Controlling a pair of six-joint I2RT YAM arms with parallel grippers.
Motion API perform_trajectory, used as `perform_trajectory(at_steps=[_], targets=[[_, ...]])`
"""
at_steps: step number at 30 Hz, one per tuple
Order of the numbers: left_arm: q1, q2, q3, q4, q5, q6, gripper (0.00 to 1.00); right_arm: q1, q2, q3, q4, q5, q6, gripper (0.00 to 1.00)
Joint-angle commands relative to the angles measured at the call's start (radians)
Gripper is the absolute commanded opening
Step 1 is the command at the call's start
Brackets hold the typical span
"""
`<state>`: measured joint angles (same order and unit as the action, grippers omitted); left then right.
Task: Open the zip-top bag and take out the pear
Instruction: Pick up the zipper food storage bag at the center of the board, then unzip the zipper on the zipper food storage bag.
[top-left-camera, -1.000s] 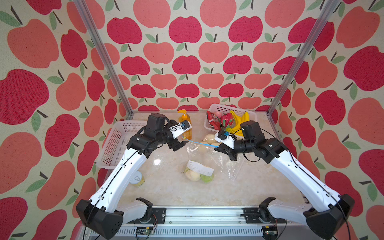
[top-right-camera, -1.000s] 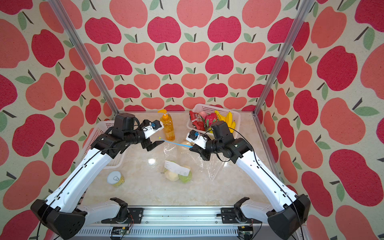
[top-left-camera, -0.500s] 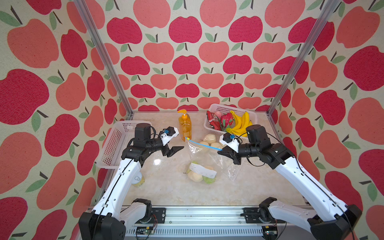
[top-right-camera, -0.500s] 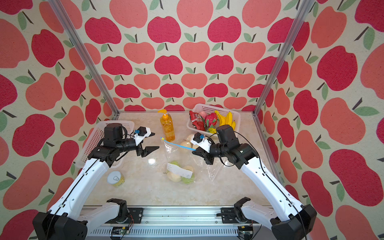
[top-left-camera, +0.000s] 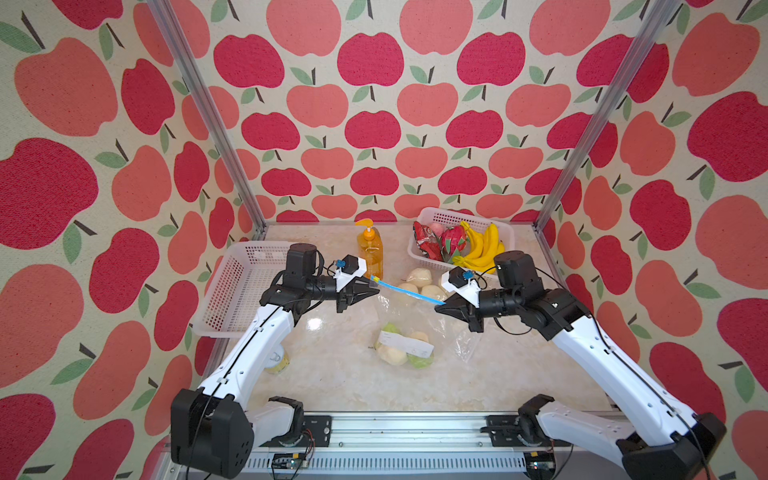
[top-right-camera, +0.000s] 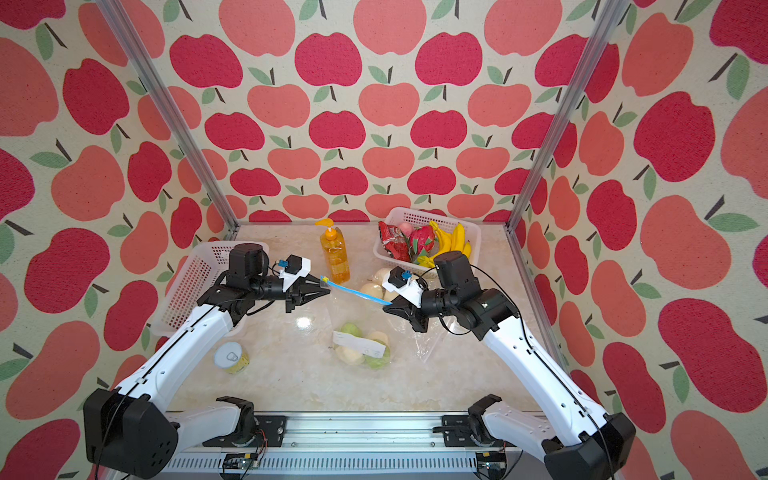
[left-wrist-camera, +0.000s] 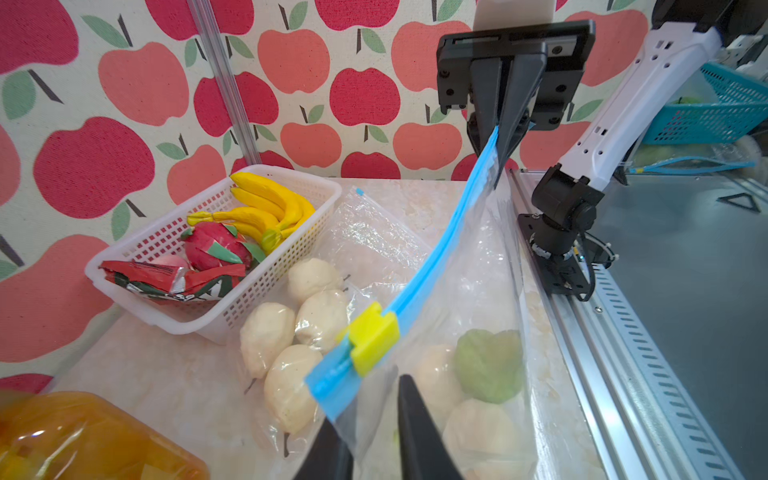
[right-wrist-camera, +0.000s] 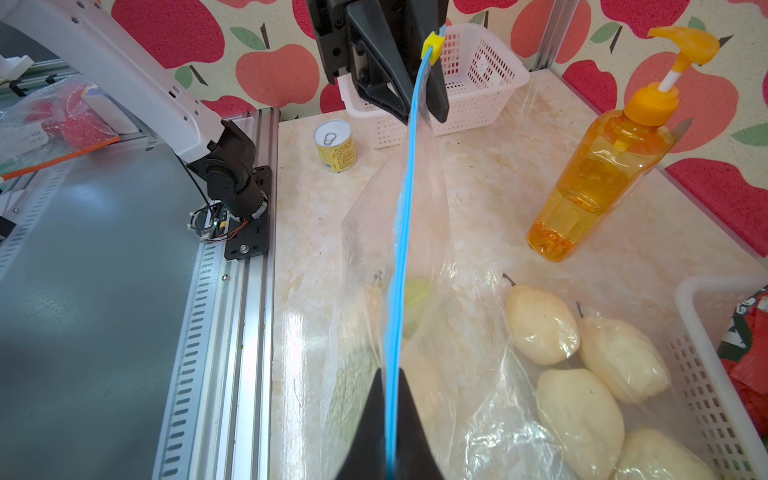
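Observation:
The clear zip-top bag (top-left-camera: 415, 328) hangs stretched between both grippers by its blue zip strip (top-left-camera: 405, 291), which looks closed. My left gripper (top-left-camera: 374, 289) (left-wrist-camera: 365, 403) is closing on the bag's corner just beside the yellow slider (left-wrist-camera: 374, 336). My right gripper (top-left-camera: 440, 305) (right-wrist-camera: 390, 374) pinches the strip's other end. Low in the bag lie pale pears (top-left-camera: 395, 355) and two green fruits (top-left-camera: 419, 359) behind a white label. The bag's bottom rests on the table.
A second clear bag with several pale pears (top-left-camera: 419, 282) lies behind, next to a white basket (top-left-camera: 440, 214) of fruit. An orange soap bottle (top-left-camera: 370, 249) stands close behind the left gripper. An empty white basket (top-left-camera: 232, 291) and a yellow can (top-right-camera: 230, 357) sit at the left.
My left gripper, open and drawn back left half a second ago, has moved right to the slider end and is closing. The zip strip is now stretched straight between both grippers.

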<state>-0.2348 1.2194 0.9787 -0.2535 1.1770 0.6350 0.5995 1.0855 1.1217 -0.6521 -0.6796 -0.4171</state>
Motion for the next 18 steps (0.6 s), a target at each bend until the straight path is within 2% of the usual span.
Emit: perform_trajectory(at_steps=[1, 4, 7, 10, 13, 15, 18], targets=[[-0.011, 0.012, 0.044, -0.006, 0.041, -0.025, 0.0, -0.002, 0.015, 0.065, -0.005, 0.017, 0.039, 0.54], [-0.036, 0.006, 0.043, 0.001, 0.027, -0.034, 0.0, 0.057, 0.057, 0.173, 0.001, 0.1, 0.088, 0.64], [-0.063, -0.012, 0.023, 0.051, 0.012, -0.077, 0.0, 0.154, 0.135, 0.3, -0.005, 0.202, 0.112, 0.64], [-0.086, -0.015, 0.033, 0.061, -0.004, -0.116, 0.0, 0.227, 0.232, 0.416, -0.022, 0.296, 0.137, 0.6], [-0.087, 0.009, 0.066, 0.082, -0.071, -0.253, 0.0, 0.27, 0.322, 0.503, -0.054, 0.361, 0.154, 0.53], [-0.084, 0.04, 0.109, 0.05, -0.083, -0.303, 0.0, 0.289, 0.355, 0.532, -0.066, 0.376, 0.168, 0.45], [-0.086, 0.08, 0.157, 0.001, -0.068, -0.317, 0.0, 0.316, 0.367, 0.52, -0.036, 0.386, 0.206, 0.43]])
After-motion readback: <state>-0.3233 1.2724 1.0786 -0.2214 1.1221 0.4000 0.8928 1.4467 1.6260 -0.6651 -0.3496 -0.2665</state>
